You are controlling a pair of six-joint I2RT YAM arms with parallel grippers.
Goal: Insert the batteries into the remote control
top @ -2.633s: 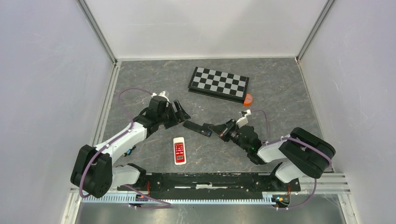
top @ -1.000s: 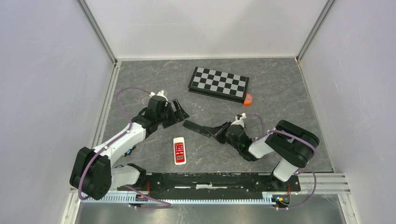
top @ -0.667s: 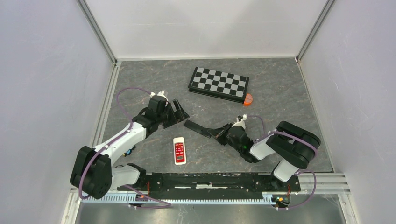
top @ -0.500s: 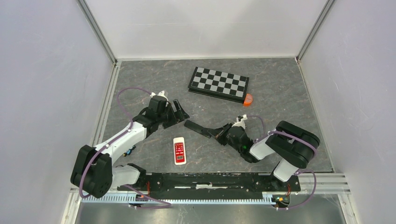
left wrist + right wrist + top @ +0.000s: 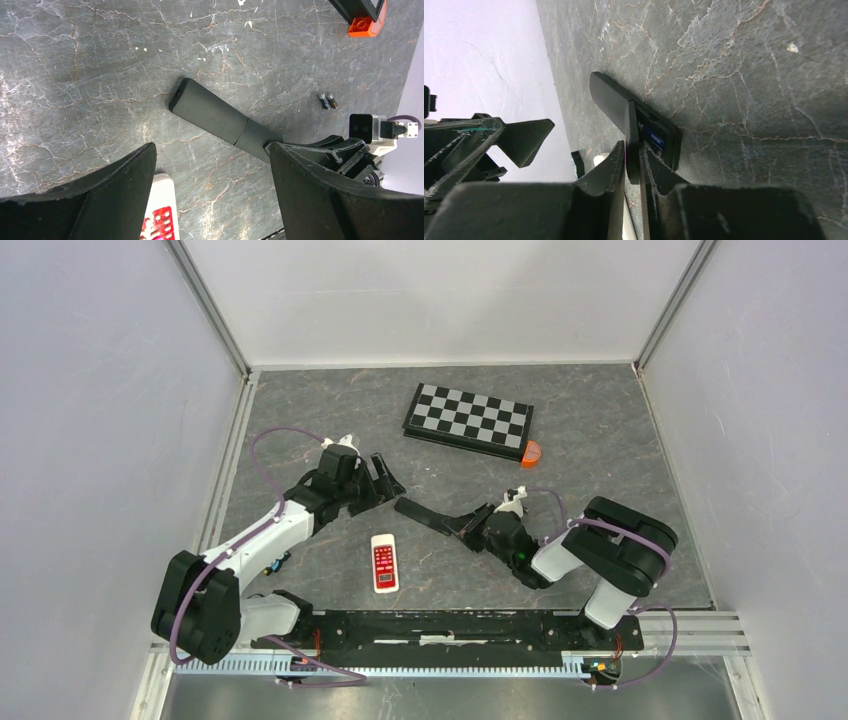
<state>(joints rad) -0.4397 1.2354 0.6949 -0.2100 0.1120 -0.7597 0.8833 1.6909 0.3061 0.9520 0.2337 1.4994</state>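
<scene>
A black remote control (image 5: 425,513) lies face down mid-table. My right gripper (image 5: 468,526) is at its near end. In the right wrist view, my right gripper (image 5: 633,146) is shut on the remote's thin battery cover (image 5: 631,120), which stands on edge. A blue-labelled cell (image 5: 655,137) sits in the open compartment beside it. Two loose batteries (image 5: 327,99) lie on the floor beyond the black remote (image 5: 210,114). My left gripper (image 5: 385,478) hovers open to the remote's left, and nothing is between its fingers (image 5: 125,180).
A white remote with red buttons (image 5: 384,562) lies near the front rail. A folded chessboard (image 5: 468,420) lies at the back, with an orange block (image 5: 530,452) at its right corner. Metal frame rails run along the left and right walls.
Since the earliest frame my right arm has folded in and settled lower at the black remote's end. Over the last second it has hardly shifted. The left arm holds still.
</scene>
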